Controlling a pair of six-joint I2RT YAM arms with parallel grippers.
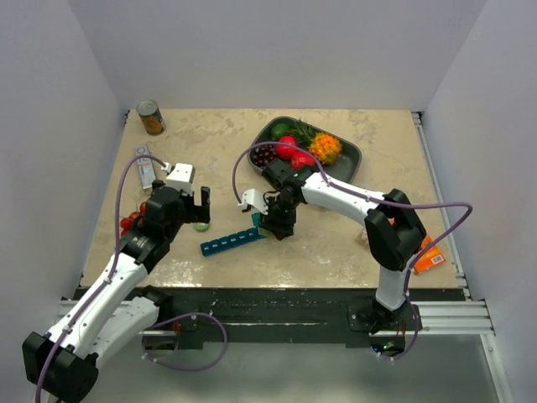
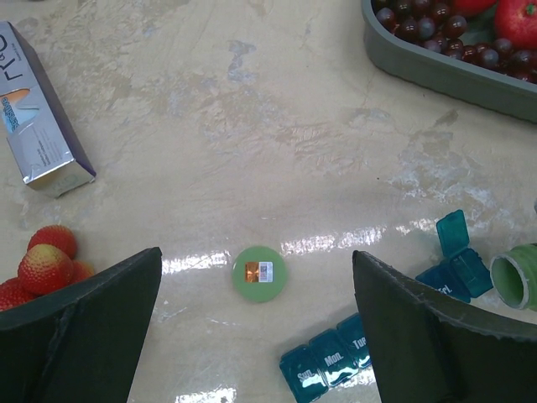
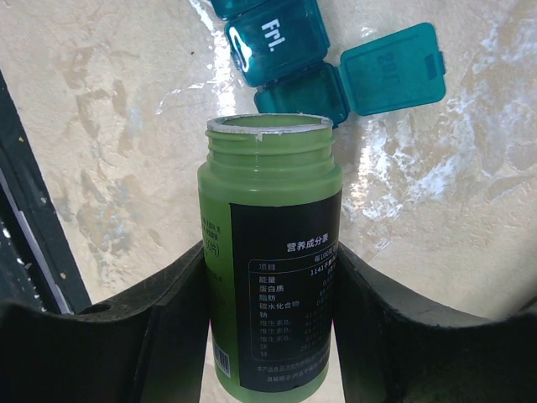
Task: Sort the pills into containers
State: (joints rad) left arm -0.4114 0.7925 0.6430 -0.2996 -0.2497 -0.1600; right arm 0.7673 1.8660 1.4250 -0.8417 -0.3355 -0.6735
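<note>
You're seeing a green bottle (image 3: 268, 176) with a black label (image 3: 285, 285) and pale print, and a teal pill organizer (image 3: 277, 38) lettered in white. Your cap (image 2: 259, 273) is green with an orange-and-silver sticker, the table (image 2: 277, 109) beige and marbled, the strawberries (image 2: 42, 256) red, the tray (image 2: 436, 71) grey with dark purple grapes (image 2: 428, 25).

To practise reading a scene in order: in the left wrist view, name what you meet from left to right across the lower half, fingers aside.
Strawberries → round green cap → teal pill organizer → mouth of the green bottle.
</note>
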